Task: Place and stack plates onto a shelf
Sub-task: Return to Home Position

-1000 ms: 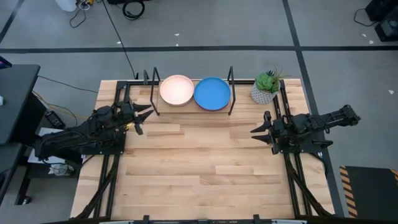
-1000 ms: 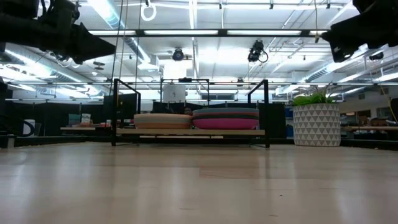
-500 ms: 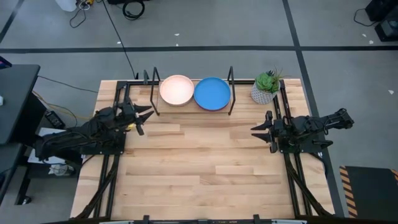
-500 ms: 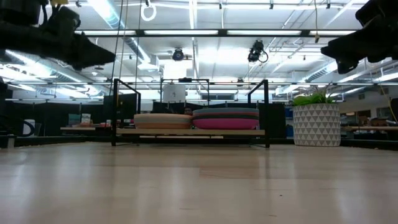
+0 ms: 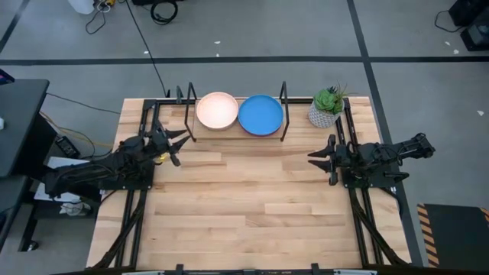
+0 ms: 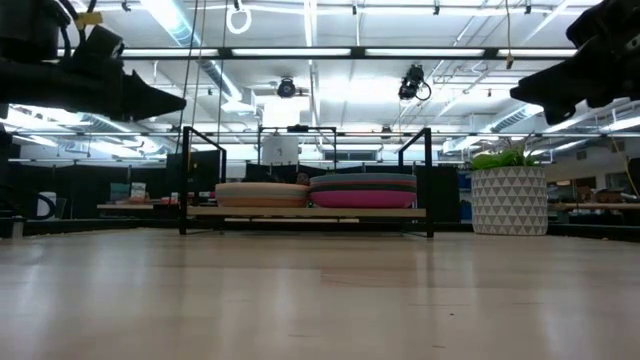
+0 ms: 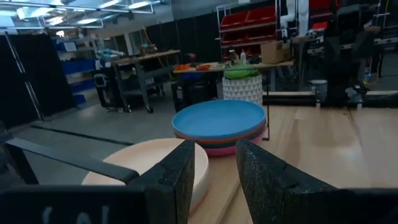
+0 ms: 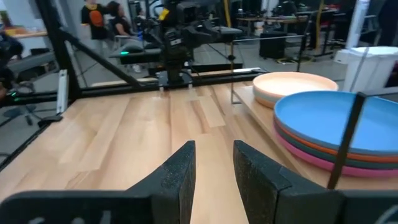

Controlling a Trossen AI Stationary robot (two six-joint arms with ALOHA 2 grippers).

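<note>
The shelf stands at the far edge of the counter and carries two stacks just beside each other. A peach plate tops the left stack and a bright blue plate the right. The left end effector hangs above the counter's left side and the right end effector above its right. Both are slightly parted and empty.

Bright, even overhead light; ceiling strip lights glare; shadows faint
</note>
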